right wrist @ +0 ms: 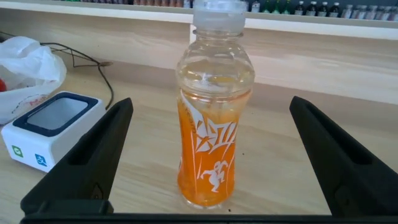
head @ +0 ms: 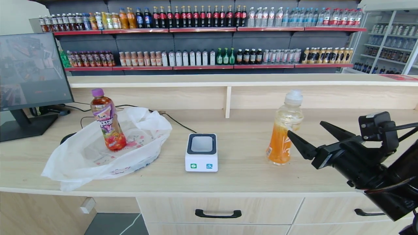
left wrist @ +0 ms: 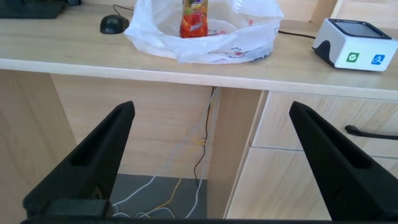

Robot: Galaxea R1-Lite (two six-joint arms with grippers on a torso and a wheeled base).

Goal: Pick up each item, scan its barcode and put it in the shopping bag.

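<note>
While the right gripper (head: 305, 128) hangs just beside the orange bottle (head: 285, 129) at the robot's right end of the counter (head: 241, 178), its fingers (right wrist: 84, 165) are spread wide and hold nothing. In the right wrist view the bottle stands in line with the gap between them, with bare counter showing on both sides of it. In the head view one fingertip overlaps the bottle's edge, and contact cannot be told from there. The orange bottle is upright on the counter, white cap on, orange liquid in the lower part, clear above. The scanner (head: 201, 152), a white box with a dark-framed window on top, sits on the counter between this bottle and the shopping bag (head: 65, 163). The bag is white plastic, lying open and slumped on the robot's left part of the counter. A purple-capped bottle (head: 107, 120) of reddish drink stands upright inside it, leaning slightly. The left gripper (left wrist: 211, 106) is low, below the counter's edge and facing the cabinet front, with its fingers (left wrist: 93, 155) likewise wide apart and empty. A black mouse (head: 67, 137) lies just behind the bag's left side, and a monitor (head: 32, 68) stands at the far left. A black cable (head: 176, 122) runs along the counter behind the bag toward the scanner. Drawer handle (head: 218, 213) below the scanner. Shelves of bottled drinks (head: 202, 29) line the back wall.
</note>
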